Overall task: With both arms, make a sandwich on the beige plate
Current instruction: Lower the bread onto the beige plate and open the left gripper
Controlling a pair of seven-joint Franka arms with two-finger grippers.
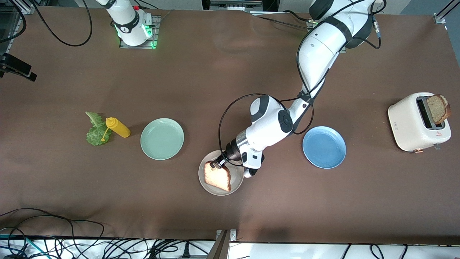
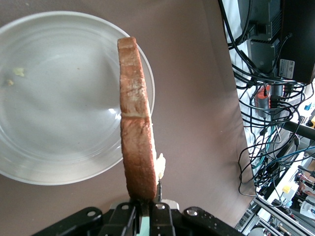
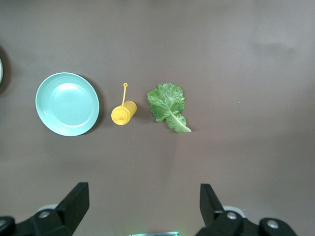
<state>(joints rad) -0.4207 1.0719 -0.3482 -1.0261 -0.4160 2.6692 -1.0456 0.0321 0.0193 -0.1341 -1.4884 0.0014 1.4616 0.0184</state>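
The left gripper (image 1: 217,164) hangs over the beige plate (image 1: 206,181), its fingers (image 2: 146,212) clenched on a slice of toast (image 1: 217,177) by one edge. In the left wrist view the slice stands on edge, crust toward the camera, above the plate's pale surface, where a few crumbs lie; whether its lower edge touches the plate cannot be told. The beige plate sits on the brown table (image 1: 230,216) nearer the front camera than the two other plates: the mint-green plate (image 1: 162,138) lies toward the right arm's end of the table, the blue plate (image 1: 324,146) toward the left arm's end, with the beige plate between them and a little closer to the front camera. Past the mint-green plate, toward the right arm's end, a yellow squeeze bottle (image 1: 118,127) lies on its side, just beside a green lettuce leaf (image 1: 95,129). At the left arm's end of the table stands a cream toaster (image 1: 413,122) with a second slice of brown toast (image 1: 438,108) sticking up out of its slot. The right arm waits high above the table, and the right gripper (image 3: 142,206) holds nothing, its fingers spread wide over bare table near the lettuce leaf and bottle.
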